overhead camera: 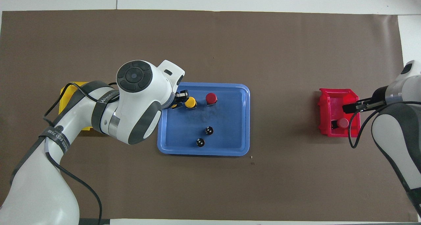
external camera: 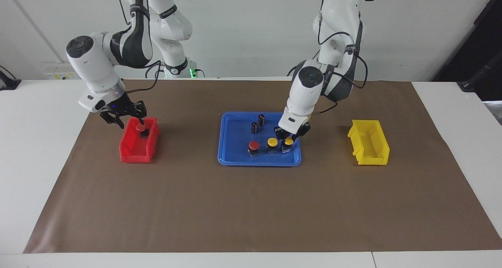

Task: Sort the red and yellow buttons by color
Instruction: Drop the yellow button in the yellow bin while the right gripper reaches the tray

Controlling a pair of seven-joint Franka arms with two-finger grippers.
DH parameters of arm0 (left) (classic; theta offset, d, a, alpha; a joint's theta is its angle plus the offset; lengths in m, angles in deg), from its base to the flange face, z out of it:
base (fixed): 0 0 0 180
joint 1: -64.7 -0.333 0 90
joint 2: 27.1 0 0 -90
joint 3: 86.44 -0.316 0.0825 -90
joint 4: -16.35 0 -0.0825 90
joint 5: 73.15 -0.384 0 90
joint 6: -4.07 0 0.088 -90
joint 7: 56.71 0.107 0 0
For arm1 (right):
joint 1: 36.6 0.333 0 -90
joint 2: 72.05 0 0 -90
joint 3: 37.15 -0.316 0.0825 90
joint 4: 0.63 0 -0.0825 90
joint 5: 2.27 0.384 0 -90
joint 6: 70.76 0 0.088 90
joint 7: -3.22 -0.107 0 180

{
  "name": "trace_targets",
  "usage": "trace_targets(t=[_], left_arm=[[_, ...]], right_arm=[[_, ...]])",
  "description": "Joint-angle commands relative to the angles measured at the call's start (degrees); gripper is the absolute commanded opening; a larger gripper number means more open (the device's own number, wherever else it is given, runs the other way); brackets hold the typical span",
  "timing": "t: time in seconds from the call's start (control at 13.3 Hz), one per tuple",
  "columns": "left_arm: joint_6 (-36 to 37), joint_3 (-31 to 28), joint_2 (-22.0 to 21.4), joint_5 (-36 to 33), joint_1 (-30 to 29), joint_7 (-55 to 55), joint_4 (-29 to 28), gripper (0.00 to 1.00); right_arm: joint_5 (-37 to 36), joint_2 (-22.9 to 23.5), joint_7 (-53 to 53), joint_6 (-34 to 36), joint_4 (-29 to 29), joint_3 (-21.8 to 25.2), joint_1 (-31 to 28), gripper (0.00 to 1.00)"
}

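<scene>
While the right gripper (external camera: 124,117) hangs spread over the red bin (external camera: 138,148), the left gripper (external camera: 289,136) should straddle the yellow button (external camera: 288,142) squarely; whether its jaws are closed on it cannot be told.

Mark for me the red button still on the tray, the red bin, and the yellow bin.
red button on the tray (external camera: 254,145): facing view, on its round red cap.
red bin (external camera: 129,150): facing view, on its outer side wall.
yellow bin (external camera: 379,142): facing view, on its side wall.

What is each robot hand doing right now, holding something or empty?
Left gripper: down around a yellow button on the blue tray; grip cannot be told.
Right gripper: open, over the red bin, holding nothing.
</scene>
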Motion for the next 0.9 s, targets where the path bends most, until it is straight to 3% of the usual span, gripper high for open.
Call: trace_targets(t=[0.0,0.22,0.38,0.53,0.82], left_arm=[[12.34,-1.33,-2.99,1.52,-2.33,5.43,5.74,0.01],[20.09,-1.42,-7.04,1.34,-13.73,24.66,5.48,0.01],[22.47,-1.6,-9.24,0.64,-21.82,36.37,5.48,0.02],[22.92,-1.69,-10.12,-0.58,-27.29,41.05,4.7,0.01],[10.56,-1.69,-14.43,-3.22,-30.55,45.36,-7.85,0.01]], right_arm=[[1.08,6.8,-9.83,6.95,-12.95,-0.46,5.66,0.84],[0.47,10.76,-26.33,5.84,-20.44,-0.46,16.63,0.84],[-1.1,18.2,-42.14,5.57,-29.2,-0.46,25.77,0.84],[-5.32,24.63,-51.59,5.04,-34.24,-0.46,32.12,0.84],[-7.53,28.95,-58.02,-4.97,-31.62,-0.46,38.37,0.84]])
